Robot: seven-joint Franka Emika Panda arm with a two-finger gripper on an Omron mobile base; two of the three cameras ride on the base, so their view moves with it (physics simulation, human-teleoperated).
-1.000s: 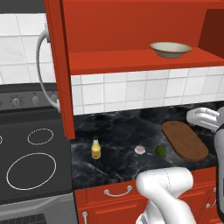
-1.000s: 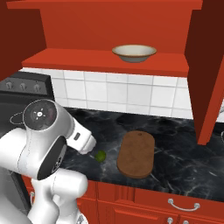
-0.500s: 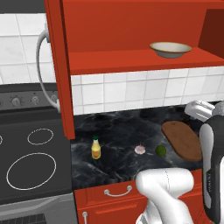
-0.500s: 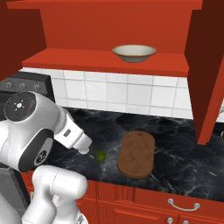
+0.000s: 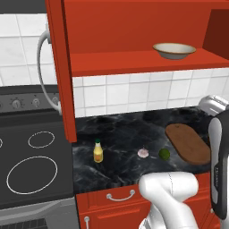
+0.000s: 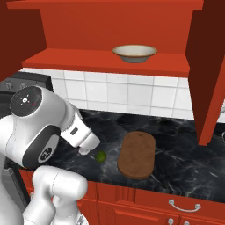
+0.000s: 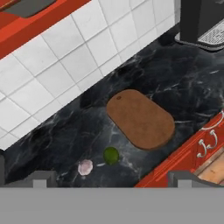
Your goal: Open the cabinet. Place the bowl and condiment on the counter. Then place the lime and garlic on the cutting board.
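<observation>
- The claw point(image 7: 109, 181) is spread wide and holds nothing. Its two dark tips poke up at the bottom of the hand view, high above the counter point(image 7: 183, 87).
- Near the front edge of the counter point(image 5: 125, 134) stands the little yellow condiment point(image 5: 98, 151) with its green cap. It stands upright, closest to the stove point(image 5: 31, 165).
- Farther along the front edge lies the pale garlic point(image 5: 143, 153). The green lime point(image 5: 164, 154) lies just beside it. They do not touch.
- The lime point(image 7: 111, 155) and the garlic point(image 7: 85, 166) both lie on the black counter, not on the wood.
- The brown cutting board point(image 5: 187, 143) lies flat past the lime, toward the right end of the counter. Nothing lies on it.
- White tiles point(image 6: 132, 94) cover the wall behind the counter.
- Up above, the red cabinet point(image 5: 134, 27) is open. Its door point(image 5: 58, 71) swings out on the stove side, with a long curved silver handle point(image 5: 44, 76).
- The cream bowl point(image 5: 174, 50) sits on the cabinet's red shelf point(image 5: 134, 62), toward the shelf's right end.
</observation>
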